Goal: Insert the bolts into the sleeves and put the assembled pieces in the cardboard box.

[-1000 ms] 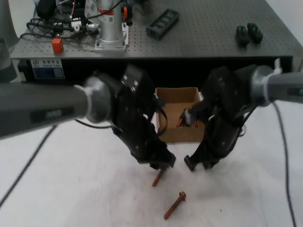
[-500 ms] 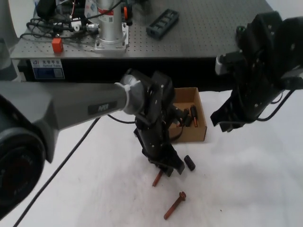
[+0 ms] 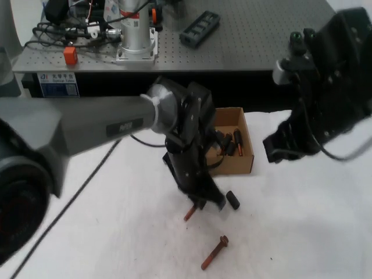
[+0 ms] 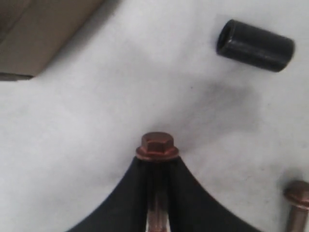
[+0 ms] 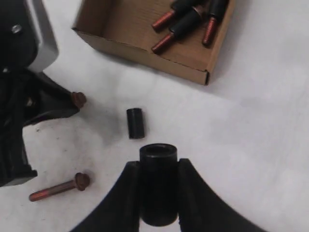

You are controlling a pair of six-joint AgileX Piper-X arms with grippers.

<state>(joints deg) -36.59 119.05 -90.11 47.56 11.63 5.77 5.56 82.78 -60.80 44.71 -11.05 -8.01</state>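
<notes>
My left gripper [image 4: 157,162] is shut on the shank of a copper bolt [image 4: 157,146], whose hex head pokes out past the fingertips just above the white cloth. In the high view this gripper [image 3: 202,197] holds the bolt [image 3: 190,213] in front of the cardboard box [image 3: 232,165]. A loose black sleeve [image 4: 255,38] lies on the cloth close by. My right gripper [image 5: 158,166] is shut on another black sleeve [image 5: 158,188], held upright and well above the cloth. Below it lie the loose sleeve [image 5: 135,123] and a second bolt [image 5: 60,187].
The cardboard box [image 5: 145,48] holds several assembled bolt-and-sleeve pieces [image 5: 183,21]. The second bolt [image 3: 214,253] lies near the cloth's front. Behind the box runs a perforated bench [image 3: 250,40] with a metal post, cables and a black tray.
My right arm has risen from the cloth and swung out to the right with its sleeve. My left gripper has stayed low on its bolt, shifting only slightly.
</notes>
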